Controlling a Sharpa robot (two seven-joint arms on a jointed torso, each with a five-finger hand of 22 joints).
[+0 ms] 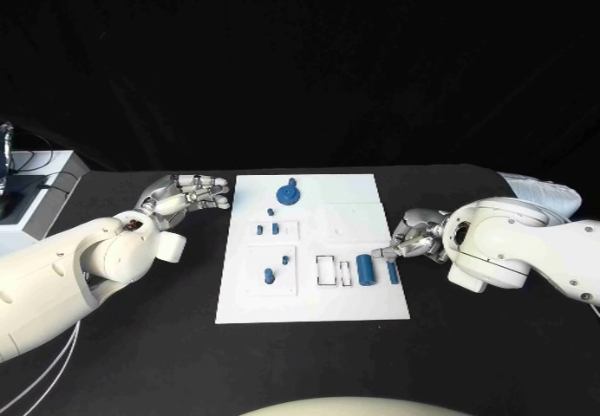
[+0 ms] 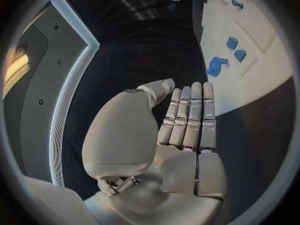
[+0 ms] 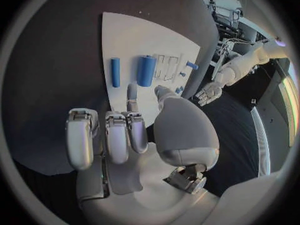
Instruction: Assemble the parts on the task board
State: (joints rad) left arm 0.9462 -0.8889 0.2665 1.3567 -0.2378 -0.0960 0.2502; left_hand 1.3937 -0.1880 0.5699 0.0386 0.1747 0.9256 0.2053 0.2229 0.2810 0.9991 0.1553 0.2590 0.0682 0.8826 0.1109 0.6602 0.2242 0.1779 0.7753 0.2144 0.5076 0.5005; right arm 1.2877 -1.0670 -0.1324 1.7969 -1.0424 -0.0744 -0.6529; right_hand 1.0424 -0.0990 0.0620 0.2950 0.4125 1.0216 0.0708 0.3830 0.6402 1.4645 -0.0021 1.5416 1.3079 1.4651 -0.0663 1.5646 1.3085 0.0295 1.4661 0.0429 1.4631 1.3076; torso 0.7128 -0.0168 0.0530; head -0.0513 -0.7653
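Observation:
The white task board [image 1: 313,295] lies mid-table. On it are a round blue part [image 1: 288,194], several small blue pieces such as one at its left [image 1: 268,276], a thick blue cylinder [image 1: 365,269] and a thin blue rod [image 1: 393,273] at its right edge. My right hand [image 1: 413,238] hovers at that edge, just beside the rod and holding nothing. In the right wrist view that hand [image 3: 125,130] has some fingers curled, while a finger and the thumb reach toward the cylinder [image 3: 146,70] and rod [image 3: 115,72]. My left hand [image 1: 194,195] is off the board's far left corner, fingers flat and empty [image 2: 181,130].
A white box with dark gear and cables [image 1: 31,195] stands at the table's back left. Two empty outlined slots [image 1: 335,270] lie on the board next to the cylinder. Bare black table [image 1: 150,347] surrounds the board.

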